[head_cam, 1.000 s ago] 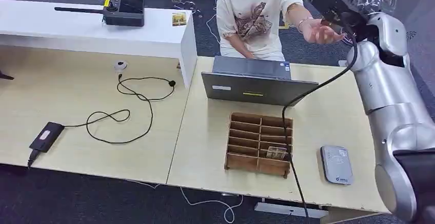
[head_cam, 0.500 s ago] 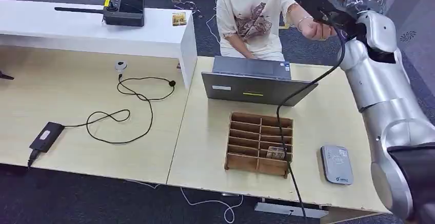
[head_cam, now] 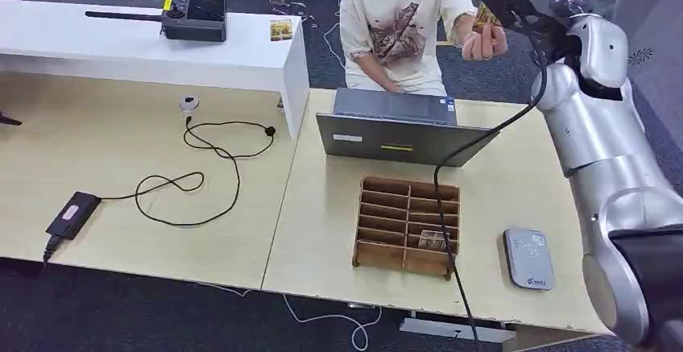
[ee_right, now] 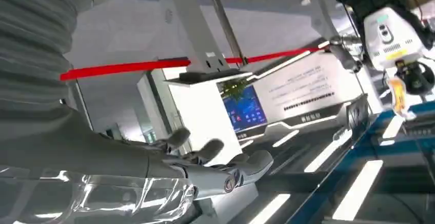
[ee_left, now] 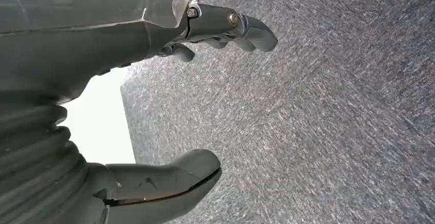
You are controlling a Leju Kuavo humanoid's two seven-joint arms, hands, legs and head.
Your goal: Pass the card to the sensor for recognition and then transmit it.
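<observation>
Card (head_cam: 486, 15): pinched in the person's hand (head_cam: 482, 39) at 1 o'clock, so handed over, we judge.
Right hand (ee_right: 205, 165): raised there, fingers spread, holding nothing.
Left hand (ee_left: 154, 101): hanging open, idle.
Sensor (head_cam: 529, 258): at 5 o'clock on the surface (head_cam: 515, 183), within our reach.

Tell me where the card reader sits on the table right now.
In the head view the grey card reader lies flat near the table's front right corner, just right of the wooden divider box, apart from it, beside the robot's right arm.
</observation>
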